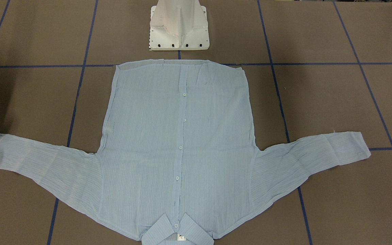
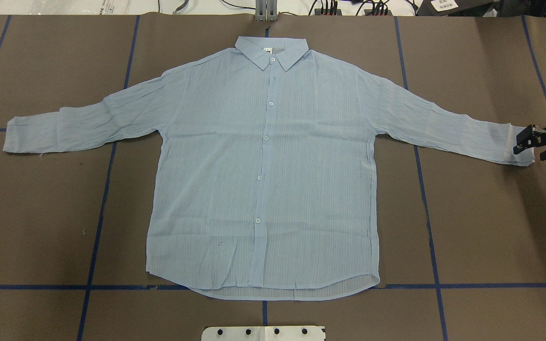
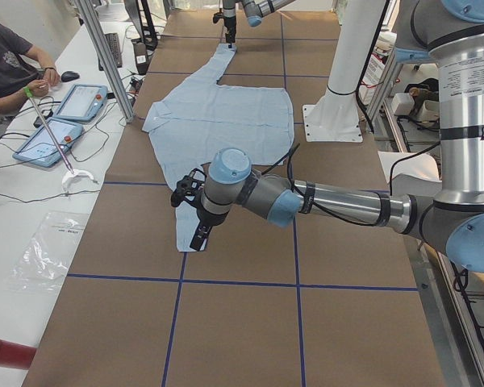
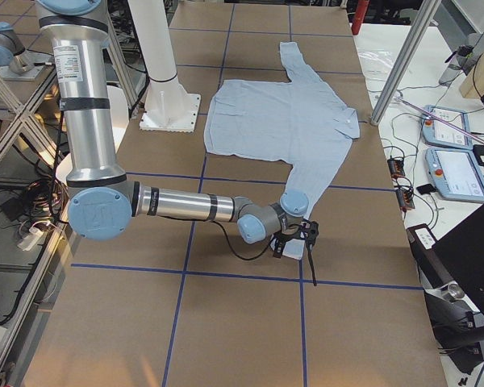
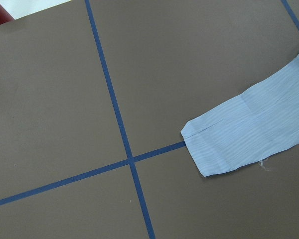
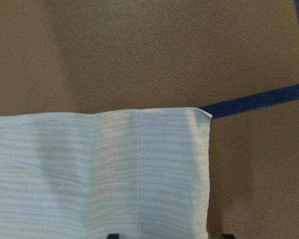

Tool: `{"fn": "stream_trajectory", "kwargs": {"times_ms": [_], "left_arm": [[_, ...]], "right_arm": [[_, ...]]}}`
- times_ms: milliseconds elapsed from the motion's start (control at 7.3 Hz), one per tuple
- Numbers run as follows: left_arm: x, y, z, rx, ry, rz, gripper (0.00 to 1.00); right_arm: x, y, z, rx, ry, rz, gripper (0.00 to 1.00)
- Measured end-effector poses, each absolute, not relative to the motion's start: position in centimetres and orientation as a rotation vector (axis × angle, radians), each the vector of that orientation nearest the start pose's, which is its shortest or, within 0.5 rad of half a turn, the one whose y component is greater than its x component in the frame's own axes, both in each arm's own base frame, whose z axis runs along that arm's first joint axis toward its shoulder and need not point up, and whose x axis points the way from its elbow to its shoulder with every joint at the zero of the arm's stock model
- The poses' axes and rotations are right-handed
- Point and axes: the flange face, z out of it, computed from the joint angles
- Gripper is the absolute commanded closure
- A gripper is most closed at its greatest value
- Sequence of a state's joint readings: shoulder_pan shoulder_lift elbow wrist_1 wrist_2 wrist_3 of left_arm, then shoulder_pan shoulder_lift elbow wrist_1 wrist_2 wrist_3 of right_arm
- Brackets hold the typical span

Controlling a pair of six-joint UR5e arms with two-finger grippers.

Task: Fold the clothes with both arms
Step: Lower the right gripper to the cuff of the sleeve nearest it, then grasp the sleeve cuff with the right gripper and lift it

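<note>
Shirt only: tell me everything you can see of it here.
The shirt is light blue, thin and finely striped. It is buttoned shut, with white buttons. It lies flat and front up on the brown table, collar away from the robot. Both creased sleeves are spread sideways. The open right gripper stands at one cuff.

This is a robotics lab. A wide table (image 2: 491,227) covered in brown paper carries a grid of blue tape lines (image 2: 97,227). At the upper left of the right-side view a white pedestal (image 4: 165,81) stands on it, with the silver-tube right arm (image 4: 185,205) below. In the left-side view's upper left, a person (image 3: 4,64) sits at a white bench (image 3: 8,222) with two teach pendants (image 3: 82,102), beside aluminium posts (image 3: 105,56).
</note>
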State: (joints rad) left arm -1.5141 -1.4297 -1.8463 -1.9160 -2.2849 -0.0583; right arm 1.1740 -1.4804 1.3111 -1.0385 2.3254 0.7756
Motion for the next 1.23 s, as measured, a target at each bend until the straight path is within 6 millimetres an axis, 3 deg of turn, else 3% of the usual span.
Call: {"fn": "stream_trajectory", "kwargs": {"times_ms": [137,274,822,1232], "left_arm": [[-4.2,-45.5,55.1,0.419,0.724,0.17,0.0],[-4.3,-45.5,55.1,0.42,0.722,0.17,0.0],[-4.3,-45.4,54.6,0.429,0.719,0.17,0.0],[-4.3,-45.4,54.4,0.432,0.724,0.172,0.0]], "right_arm": [[-15.0,-52.7,68.5,-0.128,-0.814,0.223,0.88],[-15.0,-52.6,68.5,-0.13,-0.814,0.225,1.0],[-15.1,-52.7,67.2,-0.12,-0.837,0.218,1.0],[-15.1,-53.0,62.6,-0.059,-0.886,0.184,1.0]]}}
